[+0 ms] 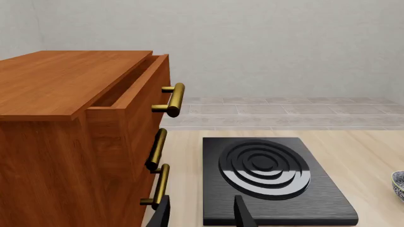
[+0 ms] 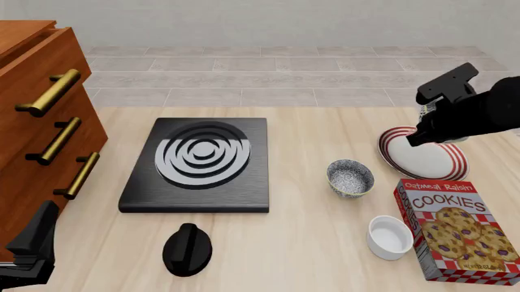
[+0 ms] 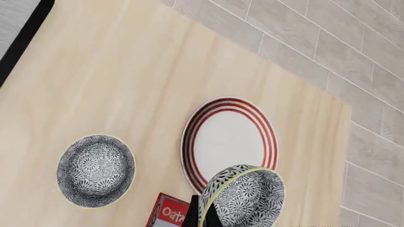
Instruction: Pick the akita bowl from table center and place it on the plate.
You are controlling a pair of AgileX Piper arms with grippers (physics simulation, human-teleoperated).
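Observation:
The akita bowl (image 3: 243,196), dark patterned with a pale rim, hangs tilted in the air, and my right gripper (image 3: 203,218) is shut on its rim. Below it lies the plate (image 3: 230,142), white with red rings; in the front view the plate (image 2: 435,161) sits at the table's right with my right gripper (image 2: 427,125) above its far-right part. A second, near-identical bowl (image 2: 349,177) stands on the table left of the plate. My left gripper (image 1: 202,215) is open and holds nothing, low at the front left (image 2: 33,243).
A black burner plate (image 2: 199,161) lies mid-left with a black knob (image 2: 187,248) in front of it. A wooden drawer cabinet (image 2: 41,121) with brass handles stands at the left. A cookies box (image 2: 455,228) and a small white bowl (image 2: 389,236) sit front right.

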